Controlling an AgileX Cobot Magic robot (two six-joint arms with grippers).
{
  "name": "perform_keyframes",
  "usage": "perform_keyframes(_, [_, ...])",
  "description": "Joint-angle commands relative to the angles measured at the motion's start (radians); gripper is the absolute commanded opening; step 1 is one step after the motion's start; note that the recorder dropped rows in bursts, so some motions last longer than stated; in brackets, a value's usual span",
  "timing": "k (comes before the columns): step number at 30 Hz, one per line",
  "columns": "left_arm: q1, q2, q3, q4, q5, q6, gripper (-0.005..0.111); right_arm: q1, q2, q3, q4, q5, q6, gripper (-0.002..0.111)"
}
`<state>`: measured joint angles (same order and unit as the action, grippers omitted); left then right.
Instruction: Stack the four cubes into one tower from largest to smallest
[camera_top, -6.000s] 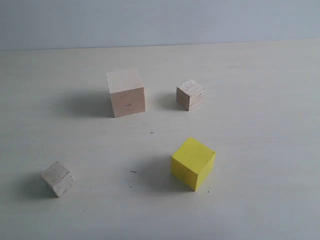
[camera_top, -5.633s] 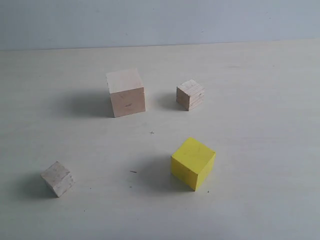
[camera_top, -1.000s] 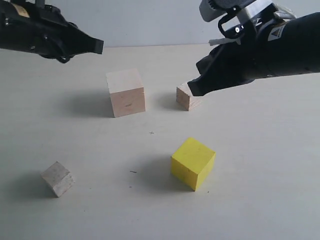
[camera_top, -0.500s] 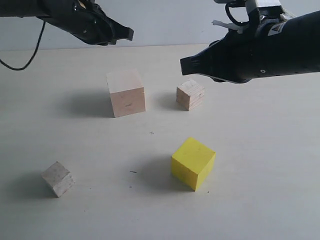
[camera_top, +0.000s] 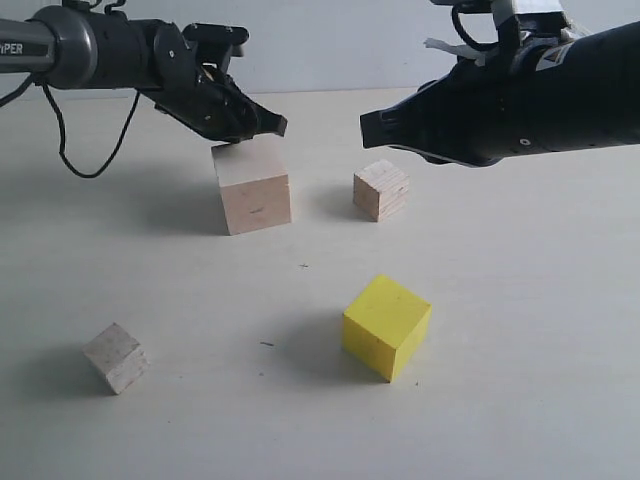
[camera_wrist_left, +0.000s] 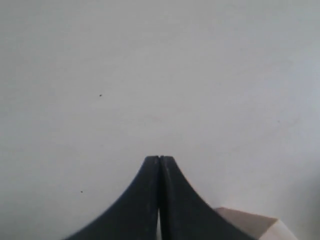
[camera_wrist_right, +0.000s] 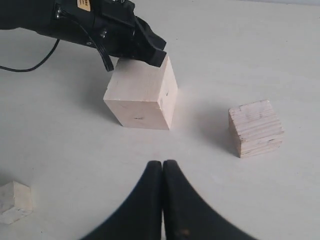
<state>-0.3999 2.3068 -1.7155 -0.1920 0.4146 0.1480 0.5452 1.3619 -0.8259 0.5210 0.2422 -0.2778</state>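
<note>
The large pale wood cube (camera_top: 254, 187) stands at the table's middle back; it also shows in the right wrist view (camera_wrist_right: 143, 94). Right of it sits the layered-grain cube (camera_top: 381, 190) (camera_wrist_right: 256, 128). The yellow cube (camera_top: 387, 326) is nearer the front, and the small whitish cube (camera_top: 117, 357) (camera_wrist_right: 14, 201) lies front left. My left gripper (camera_top: 276, 126) (camera_wrist_left: 159, 159) hovers shut just above the big cube's top back edge. My right gripper (camera_top: 368, 130) (camera_wrist_right: 163, 163) hangs shut above and in front of the grainy cube. All cubes stand apart, unstacked.
Pale tabletop (camera_top: 520, 300) with a light wall behind. A black cable (camera_top: 80, 150) droops from the left arm. Both dark arms span the back of the scene.
Both arms entered the scene. In the last second the left gripper dropped and moved right to the big cube's top; the right gripper stayed still.
</note>
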Motion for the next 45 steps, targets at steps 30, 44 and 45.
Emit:
perform_keyframes(30, [-0.091, -0.097, -0.006, 0.019, 0.121, 0.266, 0.0, 0.002, -0.001, 0.001, 0.0, -0.004, -0.009, 0.0])
perform_keyframes(44, [-0.099, -0.072, -0.006, -0.091, 0.199, 0.394, 0.0, 0.002, -0.001, 0.001, -0.002, -0.002, -0.009, 0.0])
perform_keyframes(45, [-0.099, -0.071, -0.006, -0.089, 0.209, 0.394, 0.0, 0.002, -0.001, 0.001, -0.002, -0.002, -0.009, 0.0])
